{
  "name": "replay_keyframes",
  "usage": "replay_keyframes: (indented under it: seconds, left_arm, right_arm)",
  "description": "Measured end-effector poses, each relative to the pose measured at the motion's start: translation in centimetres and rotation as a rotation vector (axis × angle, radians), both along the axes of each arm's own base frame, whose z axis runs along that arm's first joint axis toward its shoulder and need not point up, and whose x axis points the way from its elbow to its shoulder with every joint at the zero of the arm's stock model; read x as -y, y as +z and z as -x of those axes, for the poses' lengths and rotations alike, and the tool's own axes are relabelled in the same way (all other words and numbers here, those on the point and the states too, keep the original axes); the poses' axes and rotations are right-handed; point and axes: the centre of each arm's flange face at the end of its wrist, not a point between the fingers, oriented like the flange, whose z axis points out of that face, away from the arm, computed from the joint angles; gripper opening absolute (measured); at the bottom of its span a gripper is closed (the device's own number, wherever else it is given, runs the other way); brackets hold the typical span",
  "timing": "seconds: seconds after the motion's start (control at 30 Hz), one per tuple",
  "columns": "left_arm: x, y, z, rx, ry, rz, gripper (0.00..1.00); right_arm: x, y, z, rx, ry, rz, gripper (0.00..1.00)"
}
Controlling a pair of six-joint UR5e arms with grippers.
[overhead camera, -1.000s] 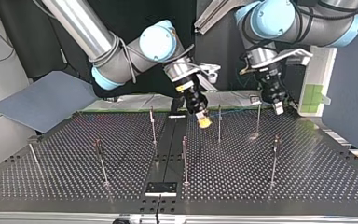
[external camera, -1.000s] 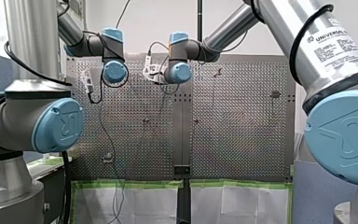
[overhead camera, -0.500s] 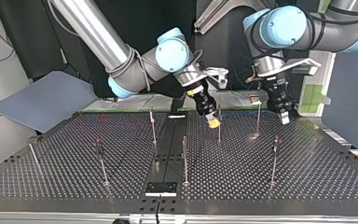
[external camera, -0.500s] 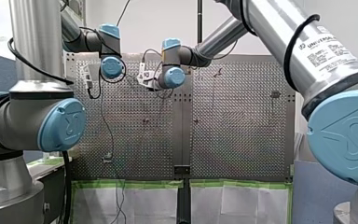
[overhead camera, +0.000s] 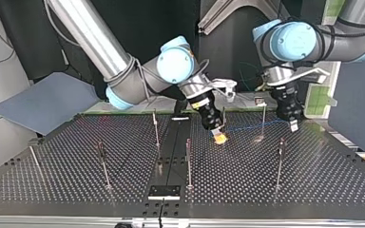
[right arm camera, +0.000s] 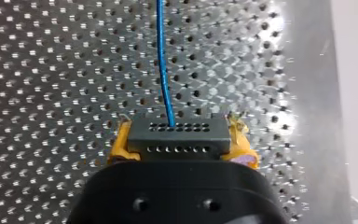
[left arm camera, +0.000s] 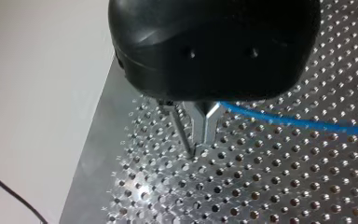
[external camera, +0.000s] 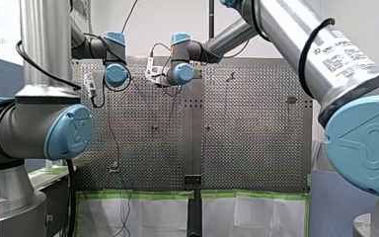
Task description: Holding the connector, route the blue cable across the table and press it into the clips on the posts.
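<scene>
Perforated metal table [overhead camera: 76,180], thin posts [overhead camera: 188,161] upright; grey panel [overhead camera: 43,104] beside.

Front, top views opposite across table [overhead camera: 313,190]

My right end effector [overhead camera: 219,137] tilts downward, its yellow pads [right arm camera: 120,145] clamped on the connector [right arm camera: 178,136]. My left end effector [overhead camera: 293,126] hangs upright, metal fingers [left arm camera: 206,127] pinched on the blue cable [left arm camera: 279,120].

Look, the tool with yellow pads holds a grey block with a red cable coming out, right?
No, the cable is blue, not red. The right wrist view shows my right tool holding the grey block, with the blue cable coming out.
</scene>
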Motion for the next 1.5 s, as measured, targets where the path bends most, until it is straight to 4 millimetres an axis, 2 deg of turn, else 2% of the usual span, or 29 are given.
replay_keyframes:
  seconds: [0.13, 0.33, 0.57, 0.87, 1.0, 1.13, 1.27, 1.5]
  left_arm:
    - [-0.5, 0.6, -0.4, 0.012, 0.009, 0.005, 0.0]
    - [-1.1, 1.7, -1.3, 0.038, -0.002, 0.011, 0.0]
    - [-2.2, 3.3, -2.7, 0.059, -0.008, 0.02, 0.0]
    - [-3.7, 1.8, -4.3, 0.002, 0.011, 0.013, 0.0]
    - [-4.0, 1.7, -4.5, 0.002, 0.006, 0.013, 0.0]
    - [-4.3, 1.9, -4.9, 0.024, -0.01, 0.02, 0.0]
    - [-4.8, 2.0, -5.6, 0.048, -0.032, 0.026, 0.0]
    - [-6.0, 0.9, -7.5, 0.036, -0.059, 0.027, 0.0]
  right_arm:
    - [0.5, 1.2, -0.3, 0.018, -0.002, 0.014, 0.0]
    - [0.9, 1.4, -1.3, 0.025, 0.003, 0.019, 0.0]
    - [1.1, 3.0, -2.2, 0.051, 0.008, 0.039, 0.0]
    - [1.9, 5.9, -2.5, 0.091, 0.001, 0.071, 0.0]
    - [2.1, 6.4, -2.7, 0.093, -0.002, 0.072, 0.0]
    - [2.2, 6.2, -3.0, 0.09, -0.003, 0.068, 0.0]
    - [2.3, 4.7, -3.5, 0.075, -0.001, 0.056, 0.0]
    - [2.9, 2.8, -3.9, 0.058, -0.009, 0.041, 0.0]
